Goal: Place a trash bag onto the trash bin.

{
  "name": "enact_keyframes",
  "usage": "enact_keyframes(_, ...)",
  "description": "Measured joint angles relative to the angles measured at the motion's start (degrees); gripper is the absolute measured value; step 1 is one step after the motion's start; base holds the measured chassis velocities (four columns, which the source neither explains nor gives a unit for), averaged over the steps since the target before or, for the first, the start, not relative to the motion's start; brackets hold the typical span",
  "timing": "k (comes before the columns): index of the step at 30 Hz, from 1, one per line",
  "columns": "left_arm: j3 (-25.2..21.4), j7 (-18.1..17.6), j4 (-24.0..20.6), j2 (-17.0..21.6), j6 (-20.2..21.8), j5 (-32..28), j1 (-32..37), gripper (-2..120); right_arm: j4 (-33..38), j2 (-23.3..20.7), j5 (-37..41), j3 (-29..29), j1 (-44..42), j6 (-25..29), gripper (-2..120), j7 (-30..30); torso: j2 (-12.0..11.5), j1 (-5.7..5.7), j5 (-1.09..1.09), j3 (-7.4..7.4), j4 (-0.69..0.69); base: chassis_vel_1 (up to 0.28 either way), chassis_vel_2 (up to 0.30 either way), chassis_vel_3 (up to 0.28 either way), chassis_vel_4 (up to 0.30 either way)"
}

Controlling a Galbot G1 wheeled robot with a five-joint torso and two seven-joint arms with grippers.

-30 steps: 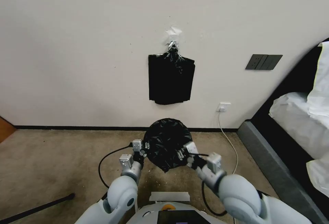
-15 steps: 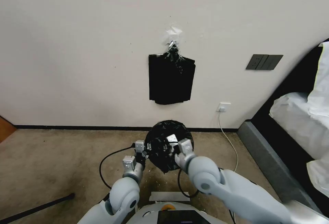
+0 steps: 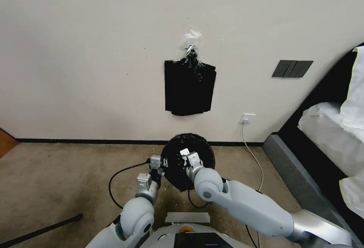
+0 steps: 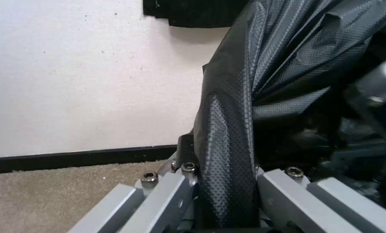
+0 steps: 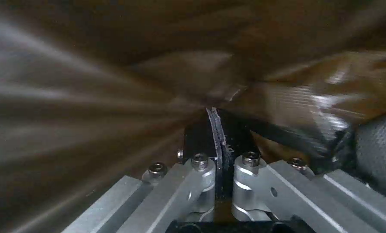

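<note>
Head view shows the right gripper (image 3: pixel 188 156) has moved inward over the trash bag (image 3: pixel 178 172) covering the trash bin, pads clenched empty; the left gripper (image 3: pixel 162 163) still grasps the bag's edge, so lining seems nearly finished

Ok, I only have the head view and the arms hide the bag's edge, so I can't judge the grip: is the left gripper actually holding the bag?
Observer: Yes. In the left wrist view a fold of the trash bag runs down between the fingers of the left gripper, pinched there.
Operator: And the right one?
Observer: In the right wrist view the fingers of the right gripper are pressed together, with blurred bag film all around. I can't tell whether any film is caught between them.
</note>
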Motion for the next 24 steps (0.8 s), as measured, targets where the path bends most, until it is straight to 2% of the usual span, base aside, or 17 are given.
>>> enact_keyframes(24, 0.17, 0.07, -1.10, -0.39, -0.07, -1.29, 0.42, 1, -4.85, 1.39, 0.77, 1.13, -0.08, 0.41, 0, 0.91, 0.00, 0.00, 0.00, -0.01, 0.00, 0.000, 0.000, 0.000, 0.000)
